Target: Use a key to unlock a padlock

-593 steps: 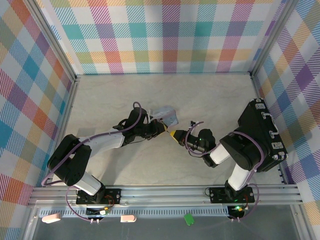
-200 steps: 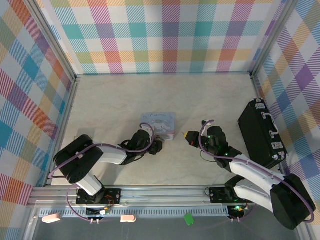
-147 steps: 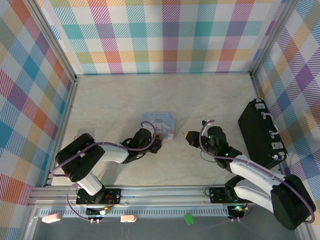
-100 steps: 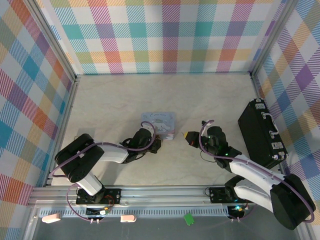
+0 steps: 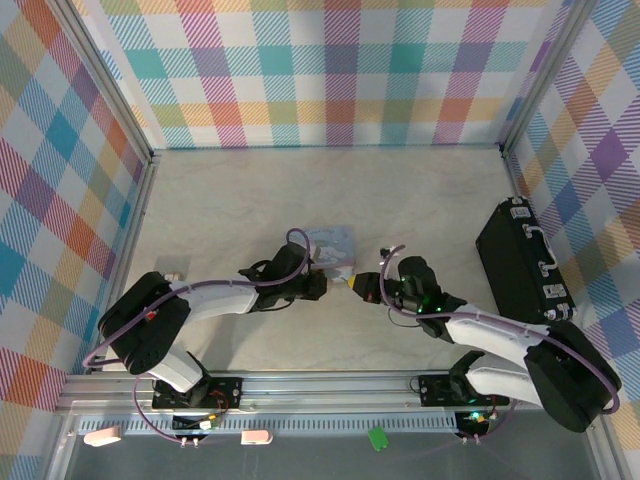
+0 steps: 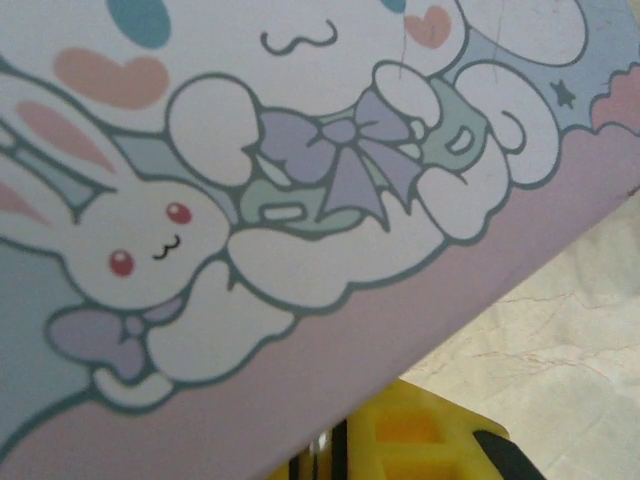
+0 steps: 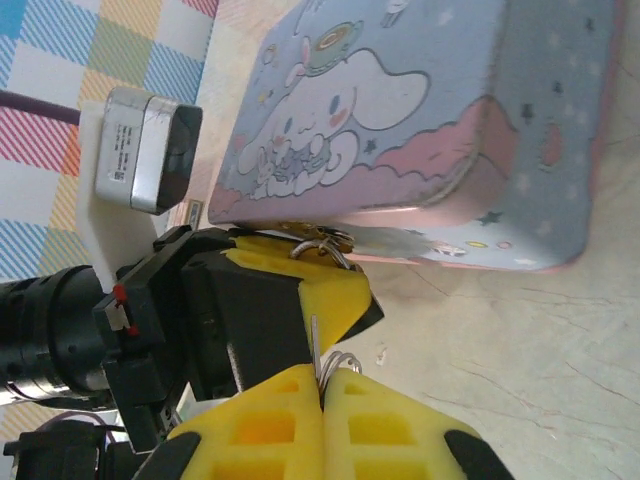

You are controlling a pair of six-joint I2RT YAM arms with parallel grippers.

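Two grippers face each other tip to tip at the near side of the tin (image 5: 333,243), a flat, round-cornered pale-blue box. Its glossy lid is printed with cartoon rabbits, bows and a pink band, and it lies on the marbled cream table (image 5: 230,200). The left gripper (image 5: 322,284) has blocky yellow pads on a black body and sits right against the tin's near edge, clamped on the padlock (image 7: 322,243). The padlock's dark body is mostly hidden between the pads, while thin pale metal loops stick out beside the tin's lower rim. The right gripper (image 5: 356,285), just off the tin's near right corner, presses its pocketed yellow pads flat together on the key (image 7: 314,345). The key is a slim grey blade rising from the seam beside a small wire ring (image 7: 340,365). Its tip points at the left gripper's pad, though I cannot tell whether they touch. A boxy black case (image 5: 520,270) lies well right of the tin.
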